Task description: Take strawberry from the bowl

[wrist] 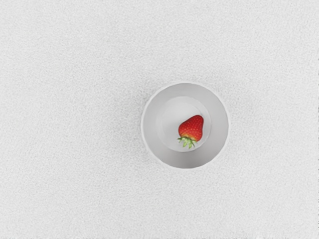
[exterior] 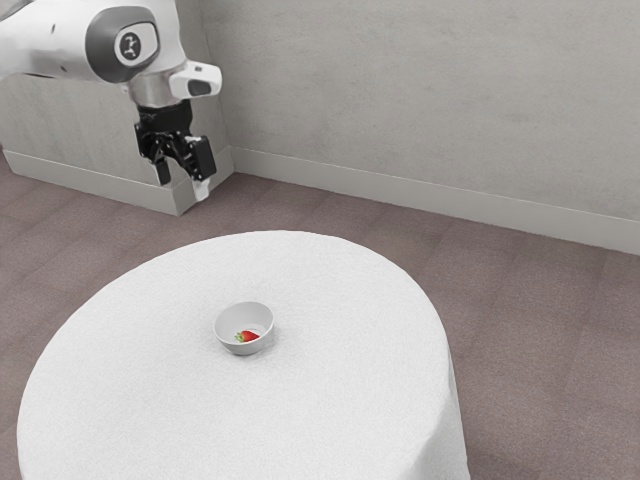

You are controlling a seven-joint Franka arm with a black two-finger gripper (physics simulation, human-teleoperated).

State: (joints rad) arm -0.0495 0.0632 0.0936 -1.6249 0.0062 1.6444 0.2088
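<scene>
Both views showed the strawberry [wrist: 191, 127] inside the white bowl [exterior: 226, 319], but they gave different parts of it. The wrist view looked nearly straight down into the bowl, whose whole round rim and pale inner floor could be seen, the fruit lying on that floor a little off its middle. The exterior view added the black fingers [exterior: 205, 157], the white arm [exterior: 60, 40], the round bench [exterior: 110, 400] under its white cloth [exterior: 350, 290], the grey wall [exterior: 420, 90] and the brownish floor [exterior: 520, 330].

The strawberry was bright red and dotted with small pale seeds, rounded and narrowing away from the leaves, where the skin turned yellowish beneath a green, ragged cap. It lay on its side. On the exterior view's clock face, the cap pointed to about nine and the red end to about three.

On that same face, the fingers hung in the air between eleven and twelve o'clock from the bowl, well apart from it. They stood clearly spread with a wide gap between them, and had hold of nothing. The pale piece at the lower end of one was probably its tip, though it was small from there.
</scene>
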